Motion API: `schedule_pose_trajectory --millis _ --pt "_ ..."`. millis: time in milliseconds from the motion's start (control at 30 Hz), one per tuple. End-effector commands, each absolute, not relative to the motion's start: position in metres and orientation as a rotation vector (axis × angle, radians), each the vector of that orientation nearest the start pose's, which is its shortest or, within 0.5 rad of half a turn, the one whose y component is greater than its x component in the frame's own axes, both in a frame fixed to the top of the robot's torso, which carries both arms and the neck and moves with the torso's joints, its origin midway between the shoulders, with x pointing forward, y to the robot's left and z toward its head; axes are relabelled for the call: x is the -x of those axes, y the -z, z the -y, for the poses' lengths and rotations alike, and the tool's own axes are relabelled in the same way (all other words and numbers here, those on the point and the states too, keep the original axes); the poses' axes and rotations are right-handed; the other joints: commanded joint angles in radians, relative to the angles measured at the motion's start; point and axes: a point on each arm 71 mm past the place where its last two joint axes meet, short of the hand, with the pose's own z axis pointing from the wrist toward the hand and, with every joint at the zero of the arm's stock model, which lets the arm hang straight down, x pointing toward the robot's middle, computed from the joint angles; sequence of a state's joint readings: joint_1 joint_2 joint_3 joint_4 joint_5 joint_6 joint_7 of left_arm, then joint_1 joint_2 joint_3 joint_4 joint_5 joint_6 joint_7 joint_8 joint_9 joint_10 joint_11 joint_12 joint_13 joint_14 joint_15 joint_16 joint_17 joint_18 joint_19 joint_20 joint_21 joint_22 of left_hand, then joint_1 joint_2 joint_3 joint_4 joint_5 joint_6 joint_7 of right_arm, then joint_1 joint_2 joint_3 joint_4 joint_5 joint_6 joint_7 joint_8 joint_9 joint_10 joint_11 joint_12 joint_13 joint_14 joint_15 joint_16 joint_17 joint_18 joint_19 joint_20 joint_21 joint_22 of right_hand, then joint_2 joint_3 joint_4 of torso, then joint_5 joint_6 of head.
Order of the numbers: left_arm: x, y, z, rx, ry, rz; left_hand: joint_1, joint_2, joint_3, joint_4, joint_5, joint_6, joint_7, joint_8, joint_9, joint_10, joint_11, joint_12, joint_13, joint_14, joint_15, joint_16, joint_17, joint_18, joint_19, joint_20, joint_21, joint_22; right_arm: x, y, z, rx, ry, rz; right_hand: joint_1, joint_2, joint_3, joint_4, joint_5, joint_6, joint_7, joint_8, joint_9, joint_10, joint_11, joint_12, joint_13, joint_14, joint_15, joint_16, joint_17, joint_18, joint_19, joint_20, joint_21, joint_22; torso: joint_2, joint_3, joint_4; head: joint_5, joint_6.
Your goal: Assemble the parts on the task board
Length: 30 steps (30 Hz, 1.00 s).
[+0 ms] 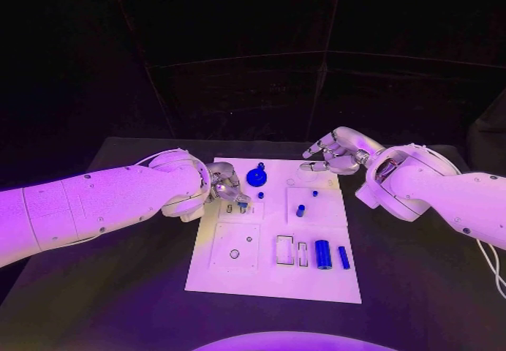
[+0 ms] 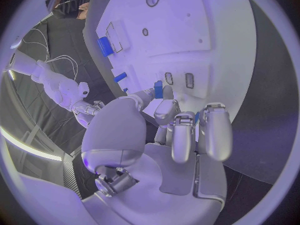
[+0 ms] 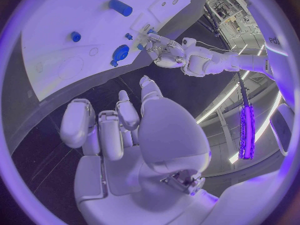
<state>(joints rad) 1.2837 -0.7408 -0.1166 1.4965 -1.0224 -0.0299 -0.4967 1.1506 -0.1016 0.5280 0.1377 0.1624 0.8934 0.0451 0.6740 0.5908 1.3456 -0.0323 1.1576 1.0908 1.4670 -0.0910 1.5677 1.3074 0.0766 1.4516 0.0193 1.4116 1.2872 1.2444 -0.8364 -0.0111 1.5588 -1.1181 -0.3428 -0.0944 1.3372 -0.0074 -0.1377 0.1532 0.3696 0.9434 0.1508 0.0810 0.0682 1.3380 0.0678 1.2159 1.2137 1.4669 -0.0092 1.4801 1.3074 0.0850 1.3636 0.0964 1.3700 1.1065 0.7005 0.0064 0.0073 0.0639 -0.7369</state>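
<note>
Head view: the task board (image 1: 276, 281) lies mid-worktop (image 1: 126, 307). The left hand (image 1: 224, 185) hovers at the board's 10 o'clock edge, pinching a small blue part (image 1: 243, 205) just above a pair of small slots (image 1: 234, 208). A round blue knob (image 1: 257, 176) stands at the board's 12 o'clock, a blue peg (image 1: 300, 210) near its centre, and a blue cylinder (image 1: 322, 254) with a slimmer blue pin (image 1: 344, 257) lies toward 5 o'clock. The right hand (image 1: 335, 153) hangs off the board's 1 o'clock corner, fingers loosely curled and holding nothing.

Left wrist view: the left hand (image 2: 181, 130) pinches the small blue part (image 2: 158, 89) at its fingertips, close over the 2 slots (image 2: 179, 79).

Right wrist view: the right hand (image 3: 119, 130) is empty, fingers apart, well clear of the board (image 3: 81, 15).

The step in hand looks like seating this part in a slot. Next calls for lining it up square over the opening, then pressing straight down.
</note>
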Motion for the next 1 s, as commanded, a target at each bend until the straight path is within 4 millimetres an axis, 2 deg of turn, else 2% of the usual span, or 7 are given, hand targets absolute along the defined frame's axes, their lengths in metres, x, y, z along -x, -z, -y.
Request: schedule_pose_trajectory --millis 33,567,1000 --pt "-0.491 0.207 -0.174 0.194 0.482 -2.146 -0.002 0.006 0.171 -0.166 0.000 -0.003 -0.004 0.004 0.002 0.004 0.000 0.002 0.001 0.104 0.002 0.003 0.263 -0.018 -0.002 0.003 0.002 0.002 -0.491 0.150 0.189 -0.142 -0.857 -1.671 0.009 0.003 -0.006 0.000 0.005 0.010 -0.001 0.005 0.001 0.001 -0.006 -0.004 -0.001 0.066 -0.005 -0.006 0.095 0.004 -0.004 -0.004 -0.006 -0.002 0.001 0.0000 -0.0026 0.000 0.000" --pt "-0.488 0.220 -0.172 0.157 0.430 -2.214 -0.003 0.005 0.173 -0.168 0.000 -0.003 -0.004 0.005 0.003 0.003 0.000 -0.001 -0.002 0.104 0.002 0.003 0.263 -0.018 -0.002 0.003 0.002 0.002 -0.491 0.150 0.188 -0.139 -0.859 -1.674 0.009 0.004 -0.006 0.001 0.006 0.010 -0.001 0.005 0.001 0.001 -0.006 -0.004 -0.001 0.066 -0.005 -0.006 0.095 0.004 -0.004 -0.004 -0.006 -0.002 0.000 -0.0005 -0.0018 0.003 -0.006" --pt "-0.485 0.222 -0.174 0.152 0.413 -2.235 -0.005 0.004 0.175 -0.169 0.000 -0.002 -0.004 0.006 0.004 0.004 0.000 0.001 0.000 0.104 0.002 0.003 0.263 -0.018 -0.001 0.003 0.003 0.003 -0.491 0.151 0.189 -0.138 -0.858 -1.678 0.009 0.005 -0.007 0.001 0.007 0.011 -0.001 0.006 0.001 0.001 -0.006 -0.003 -0.001 0.066 -0.005 -0.006 0.096 0.004 -0.004 -0.004 -0.006 -0.002 0.001 -0.0004 -0.0014 0.002 -0.006"
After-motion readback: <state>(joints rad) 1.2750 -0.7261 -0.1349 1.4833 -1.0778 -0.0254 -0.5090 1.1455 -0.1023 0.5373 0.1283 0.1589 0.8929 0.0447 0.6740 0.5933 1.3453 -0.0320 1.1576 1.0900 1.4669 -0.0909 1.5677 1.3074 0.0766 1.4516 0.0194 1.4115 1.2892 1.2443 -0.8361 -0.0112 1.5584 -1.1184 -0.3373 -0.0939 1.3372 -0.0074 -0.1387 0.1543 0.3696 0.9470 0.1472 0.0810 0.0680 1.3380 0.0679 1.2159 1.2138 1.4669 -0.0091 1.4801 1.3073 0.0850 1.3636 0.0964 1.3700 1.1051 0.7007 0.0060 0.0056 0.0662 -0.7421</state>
